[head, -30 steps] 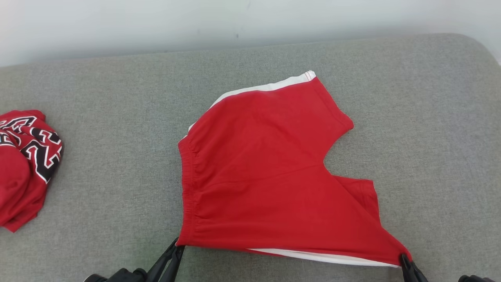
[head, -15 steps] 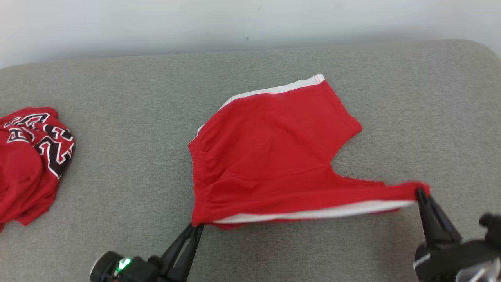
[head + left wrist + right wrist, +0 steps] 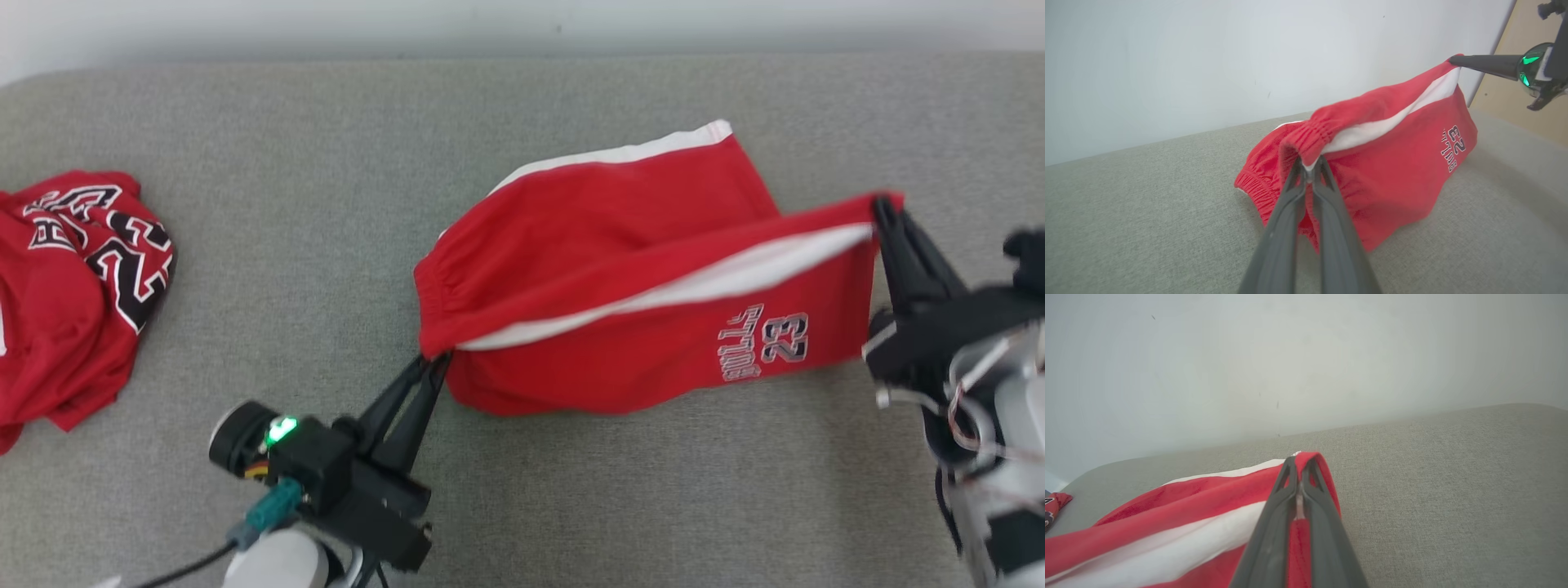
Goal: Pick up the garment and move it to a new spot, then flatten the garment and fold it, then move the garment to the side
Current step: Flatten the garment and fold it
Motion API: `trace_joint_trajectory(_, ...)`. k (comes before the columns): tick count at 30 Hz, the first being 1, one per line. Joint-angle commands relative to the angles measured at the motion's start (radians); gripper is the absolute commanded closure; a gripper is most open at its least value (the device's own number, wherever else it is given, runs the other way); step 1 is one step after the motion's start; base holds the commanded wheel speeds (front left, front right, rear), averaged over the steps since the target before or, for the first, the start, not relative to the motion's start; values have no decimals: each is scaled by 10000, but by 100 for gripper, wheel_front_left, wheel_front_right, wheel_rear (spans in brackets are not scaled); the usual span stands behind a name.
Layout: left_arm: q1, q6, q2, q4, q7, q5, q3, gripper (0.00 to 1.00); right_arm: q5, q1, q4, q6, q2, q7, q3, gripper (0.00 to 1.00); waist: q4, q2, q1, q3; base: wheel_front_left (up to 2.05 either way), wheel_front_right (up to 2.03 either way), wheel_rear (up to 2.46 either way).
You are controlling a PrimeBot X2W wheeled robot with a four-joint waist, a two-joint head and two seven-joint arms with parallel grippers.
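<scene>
grey fabric surface (image 3: 571, 490), white wall (image 3: 1167, 61)

shorts (image 3: 620, 245): mid cushion (image 3: 286, 245) | jersey (image 3: 73, 310): far left on cushion | wall (image 3: 490, 20): behind

Left gripper (image 3: 433, 361) has dark fingers (image 3: 400, 408), a green light (image 3: 282, 428) and a teal connector (image 3: 273, 508). Right gripper (image 3: 883, 204) is black. Thin loose wires (image 3: 971, 408) cross its pale forearm (image 3: 1024, 416).
</scene>
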Motion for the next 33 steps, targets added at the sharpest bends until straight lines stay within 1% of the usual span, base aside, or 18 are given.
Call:
trace_joint_trajectory(1, -169, -27, -30, 76, -35, -32, 24, 100, 5, -205, 129, -26, -79, -56, 56, 100, 176, -1, -1, 246, 0, 0, 0)
trace_joint_trajectory(9, -1696, -44, -308, 1188, -35, -231, 9, 100, -12, -2979, 2846, -26, -479, -147, 1031, 100, 546, -1, -1, 1036, 0, 0, 0)
trace_joint_trajectory(14, -2804, -50, -377, 1965, -35, -430, -371, 100, 6, -4318, 4343, -28, -481, -458, 1618, 100, 759, -1, -1, 1452, 0, 0, 0)
trace_joint_trajectory(21, -3972, -51, -446, 2977, -35, -750, -381, 100, 165, -5739, 5931, -26, -271, -959, 2438, 100, 825, -1, -1, 1900, 0, 0, 0)
trace_joint_trajectory(28, -4535, -53, -566, 3628, -35, -869, -534, 100, 243, -6603, 7116, -26, -208, -1242, 3260, 100, 816, -1, -1, 2121, 0, 0, 0)
trace_joint_trajectory(29, -4579, -53, -578, 3694, -35, -881, -539, 100, 273, -6666, 7239, -28, -205, -1255, 3406, 89, 816, -1, -1, 2125, 0, 0, 0)
trace_joint_trajectory(30, -4596, -53, -592, 3761, -35, -866, -530, 100, 330, -6716, 7328, -26, -215, -1299, 3510, 67, 811, -1, -1, 2116, 0, 0, 0)
trace_joint_trajectory(31, -4622, -53, -611, 3774, -35, -778, -411, 93, 377, -6768, 7395, -26, -235, -1362, 3618, 4, 803, -1, -1, 2092, 0, 0, 0)
trace_joint_trajectory(32, -4581, -53, -651, 3812, -35, -696, -329, 39, 460, -6781, 7463, -28, -238, -1408, 3713, 0, 786, -1, -1, 2050, 0, 0, 0)
trace_joint_trajectory(33, -4499, -53, -690, 3852, -35, -605, -273, 0, 543, -6765, 7513, -26, -250, -1435, 3809, 0, 772, -1, -1, 1997, 0, 0, 0)
